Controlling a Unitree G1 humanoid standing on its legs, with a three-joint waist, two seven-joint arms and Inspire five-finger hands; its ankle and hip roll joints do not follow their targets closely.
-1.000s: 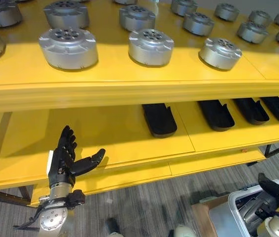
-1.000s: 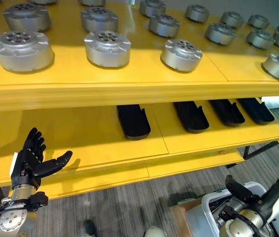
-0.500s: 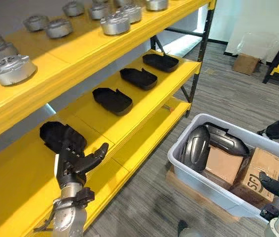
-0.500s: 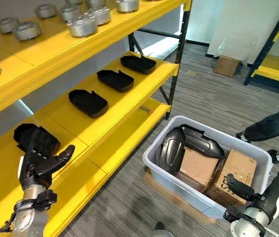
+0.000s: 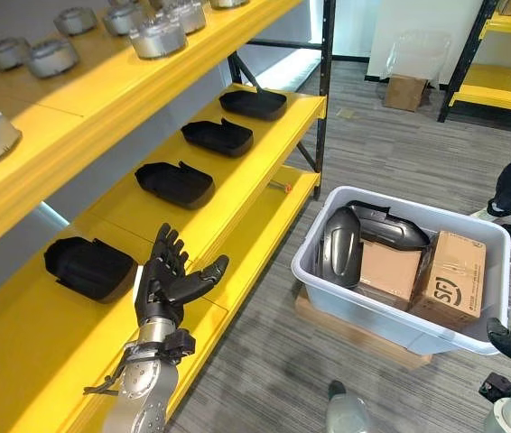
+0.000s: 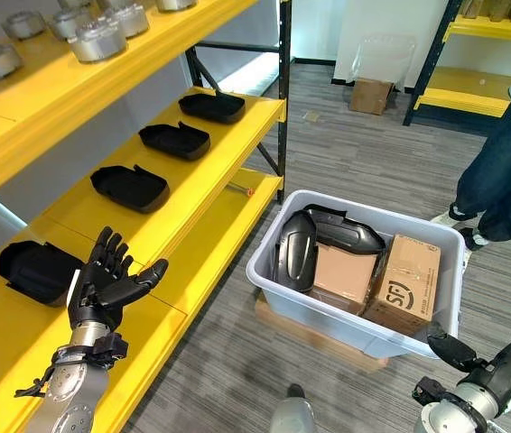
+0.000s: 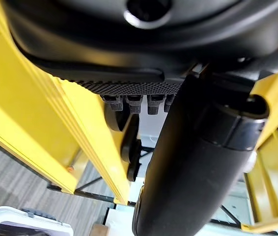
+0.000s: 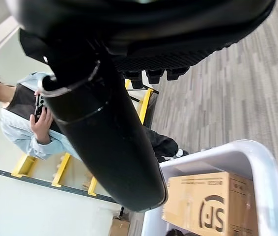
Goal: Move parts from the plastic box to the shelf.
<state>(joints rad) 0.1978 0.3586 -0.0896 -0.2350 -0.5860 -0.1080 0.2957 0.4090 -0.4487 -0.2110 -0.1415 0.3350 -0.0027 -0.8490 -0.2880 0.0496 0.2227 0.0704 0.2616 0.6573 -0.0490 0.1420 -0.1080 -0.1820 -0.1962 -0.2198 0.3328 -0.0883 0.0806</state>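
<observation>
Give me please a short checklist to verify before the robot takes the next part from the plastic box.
1. Left hand holds nothing, fingers spread: ok.
2. Right hand empty: ok, fingers straight, beside the plastic box.
3. Black parts remain in the box: ok.
4. Cardboard boxes lie beside the parts and may hinder the grasp: cannot tell.
5. Free place on the shelf: ok.
6. Person stands behind the box: not ok.

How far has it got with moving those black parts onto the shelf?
Four black parts already lie on the yellow shelf. Nothing is in hand: the left robot hand is open and the right robot hand is empty. Two black parts remain in the plastic box.
</observation>
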